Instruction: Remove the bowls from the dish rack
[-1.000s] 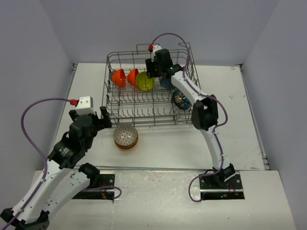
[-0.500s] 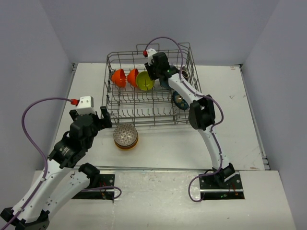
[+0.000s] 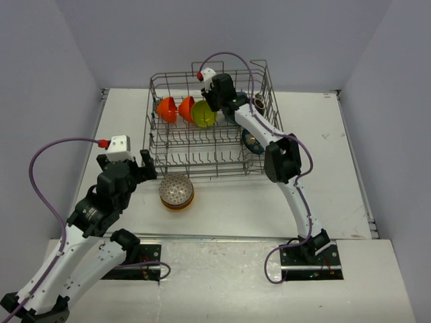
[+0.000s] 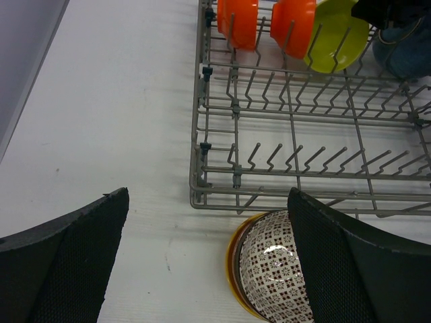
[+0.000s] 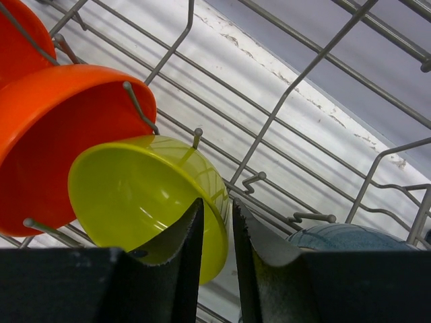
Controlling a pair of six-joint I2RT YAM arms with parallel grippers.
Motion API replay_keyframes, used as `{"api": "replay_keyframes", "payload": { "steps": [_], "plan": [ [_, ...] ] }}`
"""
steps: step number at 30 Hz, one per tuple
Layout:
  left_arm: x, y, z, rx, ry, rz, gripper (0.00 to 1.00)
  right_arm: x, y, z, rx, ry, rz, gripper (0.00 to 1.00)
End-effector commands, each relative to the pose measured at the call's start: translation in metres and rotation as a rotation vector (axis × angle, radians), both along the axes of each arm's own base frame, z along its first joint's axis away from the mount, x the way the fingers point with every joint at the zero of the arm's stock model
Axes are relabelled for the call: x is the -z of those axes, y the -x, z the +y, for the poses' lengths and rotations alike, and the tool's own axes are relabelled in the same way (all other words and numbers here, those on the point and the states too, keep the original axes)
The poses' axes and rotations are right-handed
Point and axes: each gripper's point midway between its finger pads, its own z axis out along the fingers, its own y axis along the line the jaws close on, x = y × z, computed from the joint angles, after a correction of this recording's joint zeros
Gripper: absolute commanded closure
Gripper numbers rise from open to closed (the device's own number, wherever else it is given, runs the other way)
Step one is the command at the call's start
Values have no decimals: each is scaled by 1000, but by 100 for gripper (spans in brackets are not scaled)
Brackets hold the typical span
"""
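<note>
The grey wire dish rack point(image 3: 202, 160) stands at the back of the table. In its back row stand two orange bowls and a yellow-green bowl point(image 3: 203, 114). My right gripper point(image 3: 211, 103) reaches into the rack. In the right wrist view its jaws point(image 5: 217, 205) straddle the yellow-green bowl's point(image 5: 128, 195) rim, one finger inside and one outside, nearly closed on it. A blue bowl point(image 5: 350, 239) sits just right of it. A dark teal patterned bowl point(image 3: 252, 140) leans lower right. My left gripper point(image 4: 209, 202) is open and empty over the table.
A patterned bowl point(image 3: 176, 190) sits nested in a yellow bowl point(image 4: 236, 272) on the table just in front of the rack point(image 4: 296, 134), beside my left gripper's right finger. A small dark bowl point(image 3: 258, 102) rests at the rack's back right corner. Walls enclose the table.
My right gripper has moved a little left, down and toward the front, to the yellow-green bowl. The left arm and the bowls have not moved.
</note>
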Motion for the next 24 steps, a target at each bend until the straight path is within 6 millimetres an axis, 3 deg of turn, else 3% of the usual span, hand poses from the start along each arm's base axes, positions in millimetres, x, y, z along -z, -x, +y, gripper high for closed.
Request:
{"api": "replay_keyframes", "payload": {
  "steps": [1,5,10,14,24],
  "plan": [
    [-3,-2,2,-1,-9,-24,0,-3,-4,6,-58,34,-40,75],
    [-4,-1,2,-1,-8,-29,0,4,-2,6,-81,72,-37,83],
    [-6,0,3,-7,-6,-32,0,6,0,5,-90,85,-39,85],
    [-7,1,5,-13,-2,-41,0,11,1,4,-88,100,-44,100],
    [-7,1,5,-11,-4,-40,0,1,-5,-8,21,111,-125,100]
  ]
}}
